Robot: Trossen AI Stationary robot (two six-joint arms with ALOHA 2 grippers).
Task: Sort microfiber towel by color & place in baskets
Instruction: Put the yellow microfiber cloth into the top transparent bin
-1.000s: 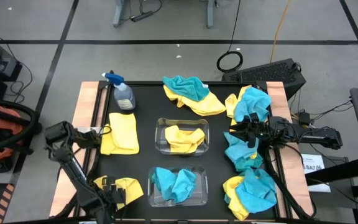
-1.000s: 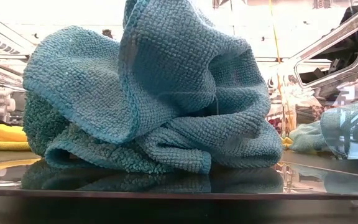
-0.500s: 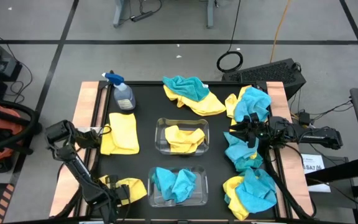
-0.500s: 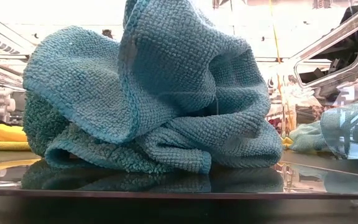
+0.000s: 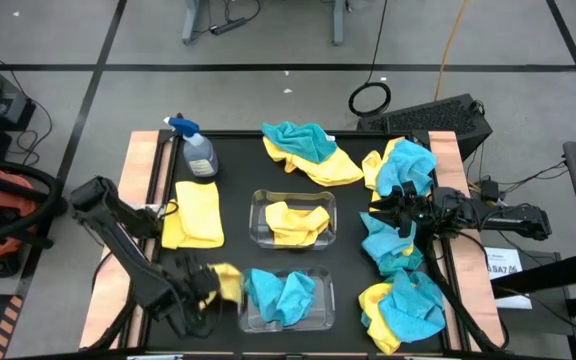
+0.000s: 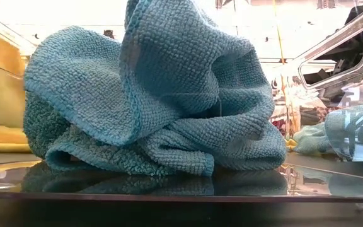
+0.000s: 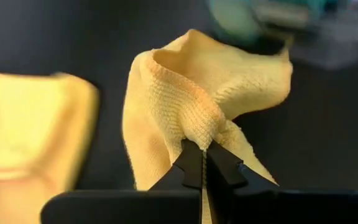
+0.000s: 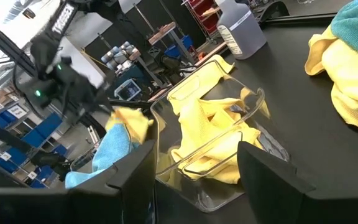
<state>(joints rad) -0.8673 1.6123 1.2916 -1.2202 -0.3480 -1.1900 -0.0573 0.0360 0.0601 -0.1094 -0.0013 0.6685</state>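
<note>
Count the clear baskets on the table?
2. One basket at table centre holds yellow towels; the other basket sits right in front of it, nearer the robot, holding teal ones. None seem hidden.

The black table (image 5: 230, 165) carries two clear baskets (image 5: 291, 218) (image 5: 286, 299), a spray bottle (image 5: 198, 150), a flat yellow towel (image 5: 195, 213) and mixed yellow-and-teal towel heaps (image 5: 308, 152) (image 5: 401, 308).

My dark left gripper (image 7: 202, 163) pinches a bright yellow towel (image 7: 197, 99) beside the clear basket (image 5: 286, 299) of teal-blue towels (image 5: 280, 293).
</note>
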